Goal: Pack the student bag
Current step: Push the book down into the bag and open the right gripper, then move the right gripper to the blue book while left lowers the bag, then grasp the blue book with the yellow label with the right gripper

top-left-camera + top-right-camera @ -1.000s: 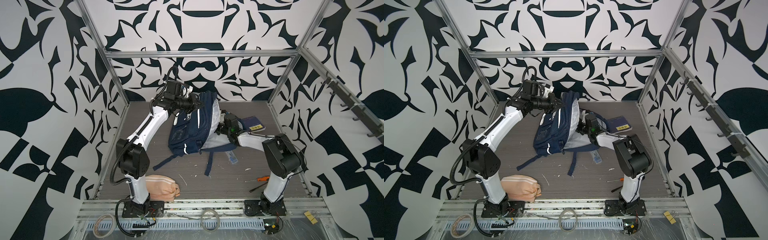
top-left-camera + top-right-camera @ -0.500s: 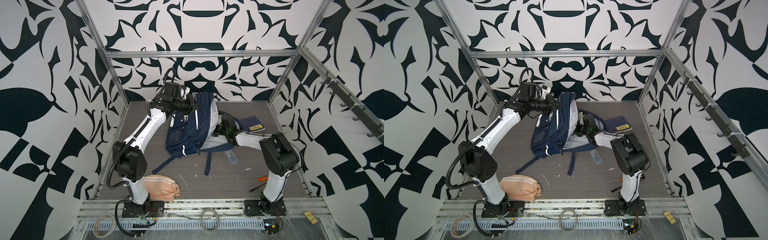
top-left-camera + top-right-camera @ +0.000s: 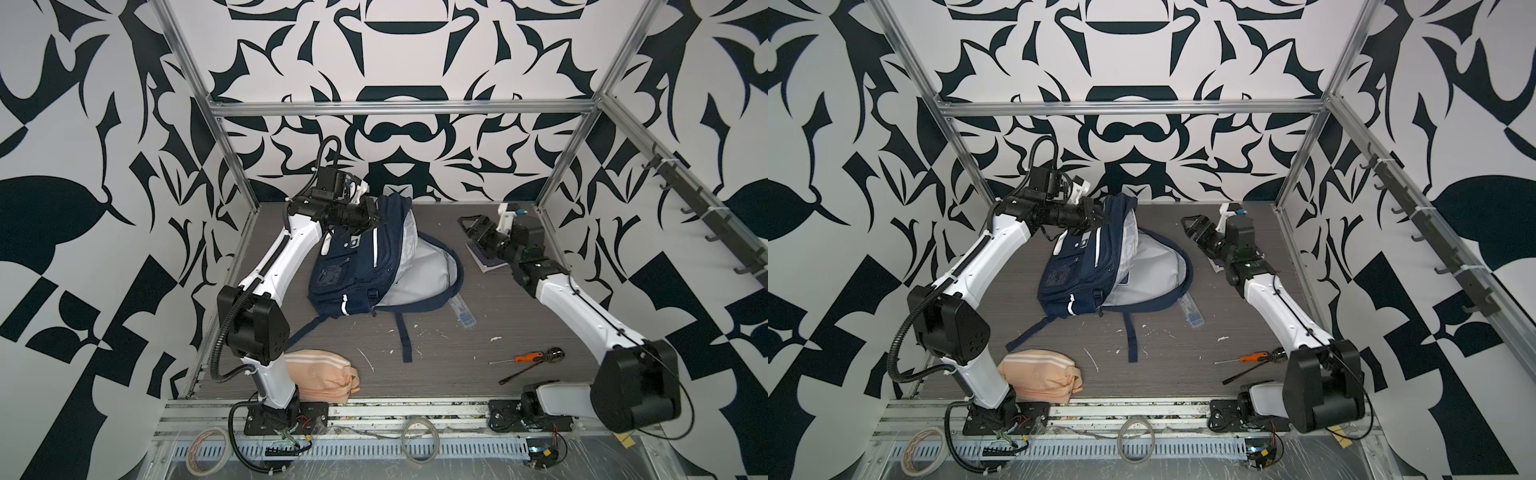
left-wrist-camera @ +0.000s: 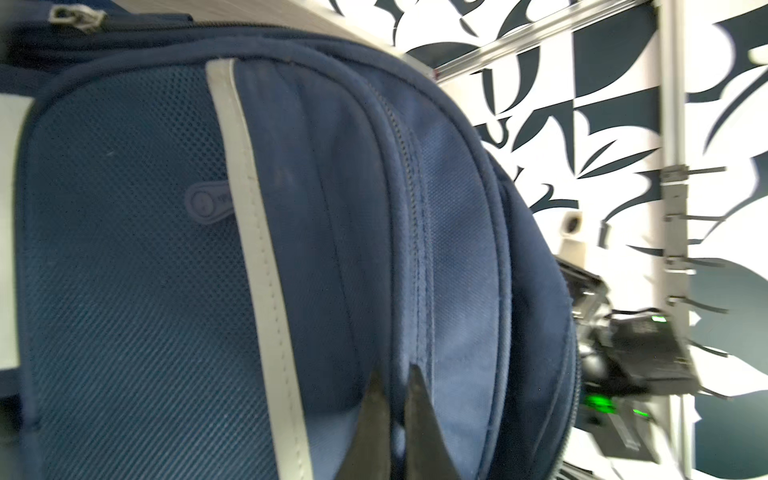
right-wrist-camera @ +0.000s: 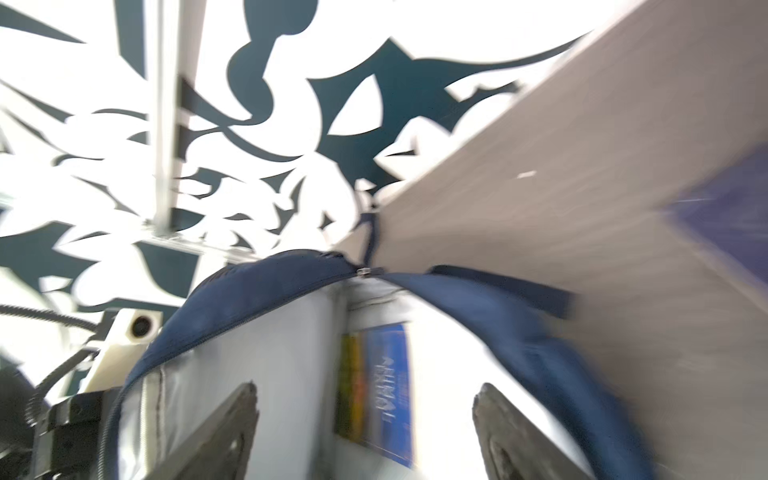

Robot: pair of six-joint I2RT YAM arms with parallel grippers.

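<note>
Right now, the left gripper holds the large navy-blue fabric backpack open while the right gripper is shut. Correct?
One part is wrong: the right gripper is open, as the right wrist view shows. The left gripper does hold the navy-blue backpack open.

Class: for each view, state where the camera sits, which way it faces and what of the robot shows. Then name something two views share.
Top views: high above the front edge, looking down and inward; both arms whole, the student bag between them.
Left wrist: on the left arm, facing the bag's navy front; left gripper pinching its fabric, right arm beyond.
Right wrist: on the right arm, facing into the open bag at a blue book; open right gripper.
Shared: all four show the bag.
</note>
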